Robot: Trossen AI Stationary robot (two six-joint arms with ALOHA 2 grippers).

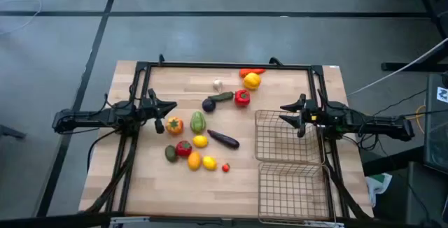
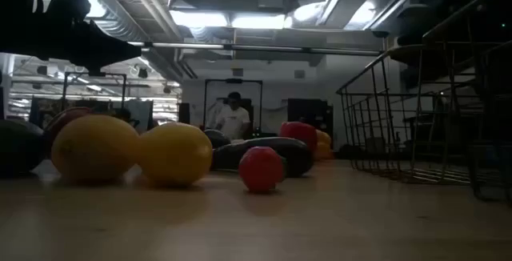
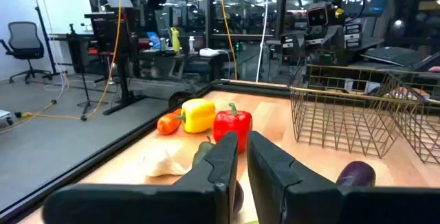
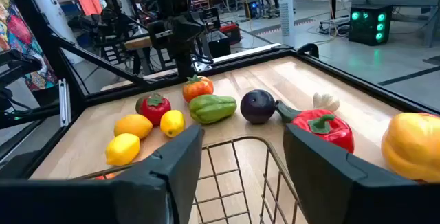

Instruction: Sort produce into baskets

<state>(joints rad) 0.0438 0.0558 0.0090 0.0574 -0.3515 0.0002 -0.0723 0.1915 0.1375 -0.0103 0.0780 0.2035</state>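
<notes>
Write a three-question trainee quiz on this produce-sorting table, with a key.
1. True or false: both wire baskets are empty.
2. Which gripper is shut? A. left gripper B. right gripper
3. Fill in: the garlic lies toward the table's ____ edge, seen from above.

Key:
1. True; all produce lies on the wooden table.
2. A; the right one is open above a basket.
3. Far.
</notes>
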